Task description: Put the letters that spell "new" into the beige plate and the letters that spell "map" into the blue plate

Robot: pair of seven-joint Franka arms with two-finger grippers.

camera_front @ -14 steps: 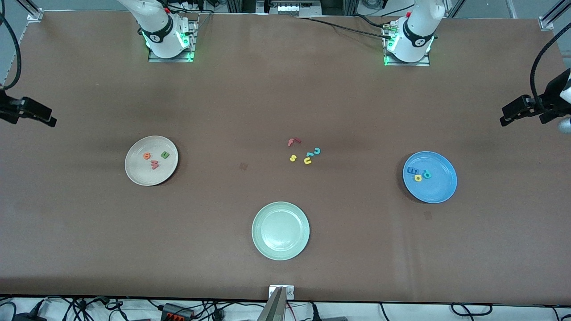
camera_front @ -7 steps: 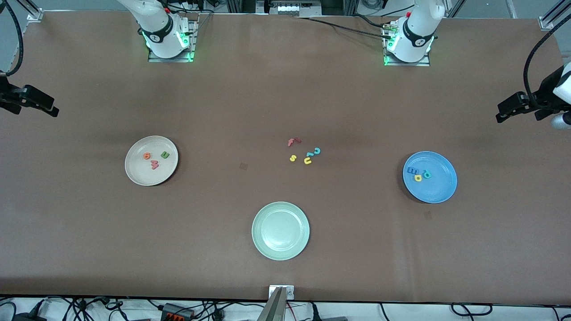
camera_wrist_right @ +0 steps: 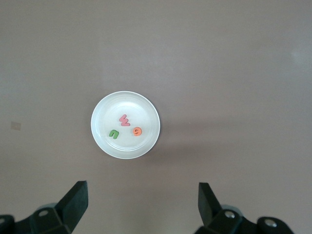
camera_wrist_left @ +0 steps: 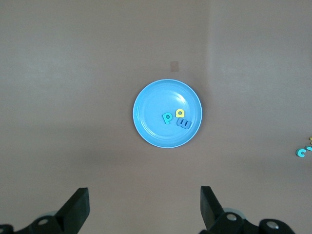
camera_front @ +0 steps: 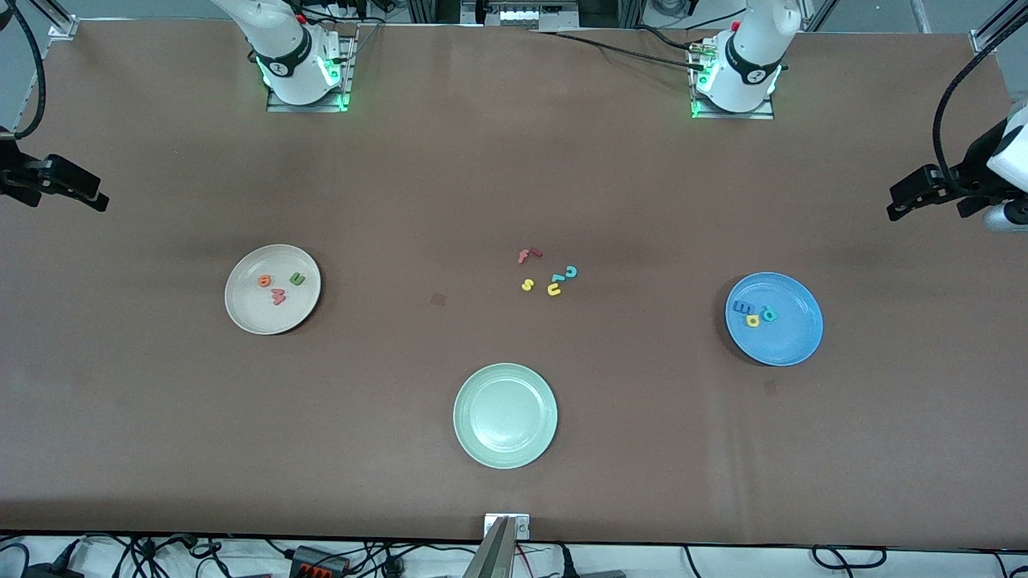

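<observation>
- Three plates: one beige plate [camera_front: 272,289], one blue plate [camera_front: 774,319], one pale green plate [camera_front: 505,415]
- Three letters in the beige plate
- Three letters in the blue plate
- Six loose letters [camera_front: 548,273] on the table
- Two grippers, both with fingers spread

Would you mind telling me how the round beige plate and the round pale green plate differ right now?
The round beige plate holds three foam letters, the orange e, dark green n and salmon-red w; the round pale green plate holds nothing. The beige plate lies toward the right arm's end of the table, the green one mid-table and nearer the front camera. The beige one looks somewhat smaller. Both are shallow, round and flat on the brown table.
</observation>
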